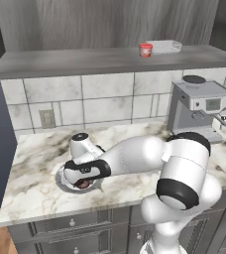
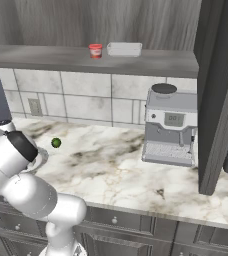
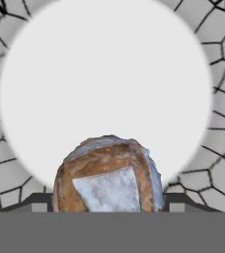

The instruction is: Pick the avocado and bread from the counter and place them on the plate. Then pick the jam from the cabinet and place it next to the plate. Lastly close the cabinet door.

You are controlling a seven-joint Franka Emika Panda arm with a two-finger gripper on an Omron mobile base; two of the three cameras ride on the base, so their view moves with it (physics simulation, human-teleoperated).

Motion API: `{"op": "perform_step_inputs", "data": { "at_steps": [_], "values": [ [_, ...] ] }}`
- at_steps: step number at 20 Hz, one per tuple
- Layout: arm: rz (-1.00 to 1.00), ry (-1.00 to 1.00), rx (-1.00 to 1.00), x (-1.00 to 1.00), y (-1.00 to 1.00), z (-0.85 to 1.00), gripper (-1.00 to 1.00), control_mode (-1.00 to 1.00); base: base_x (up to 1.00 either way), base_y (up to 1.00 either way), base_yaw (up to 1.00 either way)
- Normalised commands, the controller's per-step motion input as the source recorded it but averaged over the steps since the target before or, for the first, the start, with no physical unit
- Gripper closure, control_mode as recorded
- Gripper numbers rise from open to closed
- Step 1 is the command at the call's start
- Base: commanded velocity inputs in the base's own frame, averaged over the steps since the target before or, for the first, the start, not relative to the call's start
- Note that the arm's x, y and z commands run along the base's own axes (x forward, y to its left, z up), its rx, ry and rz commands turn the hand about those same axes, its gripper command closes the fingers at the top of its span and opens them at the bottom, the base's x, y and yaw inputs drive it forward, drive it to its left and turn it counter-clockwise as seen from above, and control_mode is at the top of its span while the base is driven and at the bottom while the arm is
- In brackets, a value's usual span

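Observation:
My gripper [image 3: 109, 203] points down over the plate [image 3: 104, 74] and is shut on the brown bread [image 3: 108, 175]; a dark fingertip shows on each side of the loaf. In the left base view the gripper [image 1: 83, 182] holds the bread [image 1: 84, 185] low over the plate [image 1: 60, 181] on the counter [image 1: 35, 193]. Whether the bread touches the dish I cannot tell. The green avocado [image 2: 56, 143] lies on the marble a little beyond the plate [image 2: 41, 158]. The red jam [image 1: 145, 49] stands on the open cabinet's shelf [image 1: 85, 59]. The cabinet door [image 2: 221, 95] stands open at the right.
A white tray [image 1: 164, 46] lies beside the jam on the shelf. A grey coffee machine [image 1: 199, 106] stands at the back right of the counter. My own arm stretches across the counter's front. A wall socket [image 1: 47, 118] sits in the tiled wall.

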Motion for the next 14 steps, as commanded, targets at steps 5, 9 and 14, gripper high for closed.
{"op": "perform_step_inputs", "data": {
  "at_steps": [5, 9, 14],
  "values": [
    [0.0, 0.0, 0.0, 0.0, 0.0, -0.04, 1.0, -1.0, 0.0, 0.0, 0.0],
    [0.0, 0.0, 0.0, 0.0, 0.01, -0.04, 1.0, -1.0, 0.0, 0.0, 0.0],
    [0.0, 0.0, 0.0, 0.0, 0.07, 0.0, -1.0, -1.0, 0.0, 0.0, 0.0]
  ]
}}
